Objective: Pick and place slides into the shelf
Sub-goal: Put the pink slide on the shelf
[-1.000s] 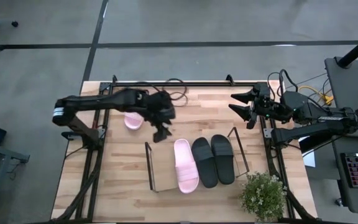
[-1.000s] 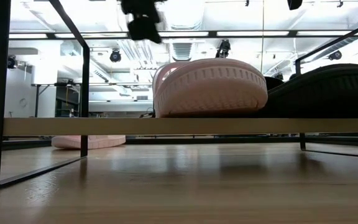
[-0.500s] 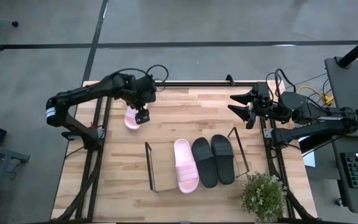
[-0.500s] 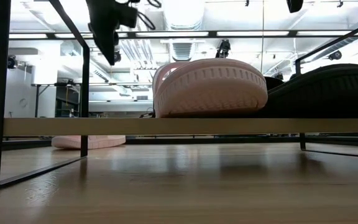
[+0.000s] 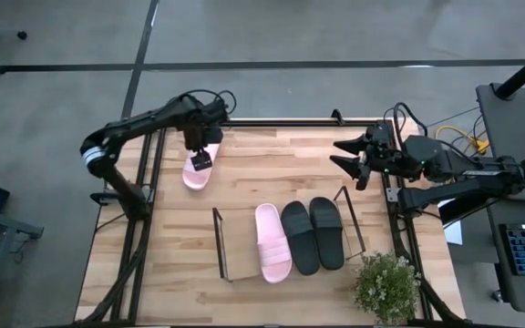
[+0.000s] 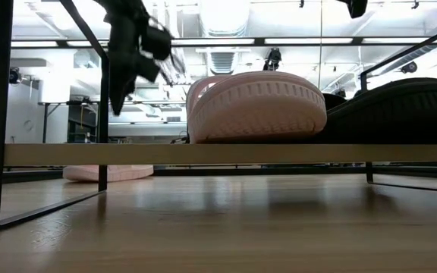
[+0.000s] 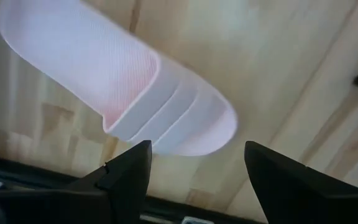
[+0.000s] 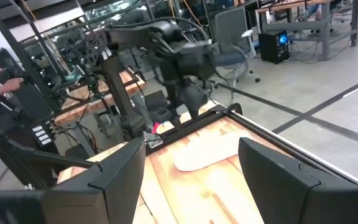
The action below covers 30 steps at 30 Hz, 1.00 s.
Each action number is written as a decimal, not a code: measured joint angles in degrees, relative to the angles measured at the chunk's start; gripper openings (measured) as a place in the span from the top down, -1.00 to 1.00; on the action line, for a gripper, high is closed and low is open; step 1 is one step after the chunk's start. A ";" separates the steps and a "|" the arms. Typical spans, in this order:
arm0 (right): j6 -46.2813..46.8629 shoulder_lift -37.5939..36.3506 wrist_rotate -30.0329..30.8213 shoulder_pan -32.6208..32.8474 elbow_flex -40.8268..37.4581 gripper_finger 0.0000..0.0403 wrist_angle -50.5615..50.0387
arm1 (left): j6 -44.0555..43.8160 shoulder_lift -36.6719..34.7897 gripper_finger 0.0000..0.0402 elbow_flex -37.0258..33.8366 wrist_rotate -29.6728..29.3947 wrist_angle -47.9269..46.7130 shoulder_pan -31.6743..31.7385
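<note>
Pale pink ribbed rubber slide fills the low view's centre on the wire shelf beside two black slides. Farther, upper left overhead, the left gripper hangs spread, well above a loose pink slide. The right gripper waits spread, upper right.

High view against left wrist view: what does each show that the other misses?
Only the high view shows the shelf holding one pink slide and two black slides, the plant, and the right tool open at the table's right edge. Only the left wrist view shows the loose slide's ribbed strap up close. Both show that loose pink slide under the open left tool.
</note>
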 joint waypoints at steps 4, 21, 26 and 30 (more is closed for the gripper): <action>-0.01 1.06 0.00 -0.01 0.00 -0.24 -0.03 | 0.02 4.99 -0.21 -0.38 -0.58 -1.07 2.46; 0.90 4.30 0.01 0.00 0.00 -0.24 0.11 | 5.63 14.52 -0.21 0.23 -4.58 -0.23 4.57; 0.92 3.81 0.02 -0.01 0.00 -0.24 0.15 | 10.55 14.50 -0.21 0.23 -5.46 1.84 4.57; 0.92 3.84 0.03 0.00 0.00 -0.24 0.04 | 15.13 14.47 -0.21 0.30 -5.23 2.25 4.60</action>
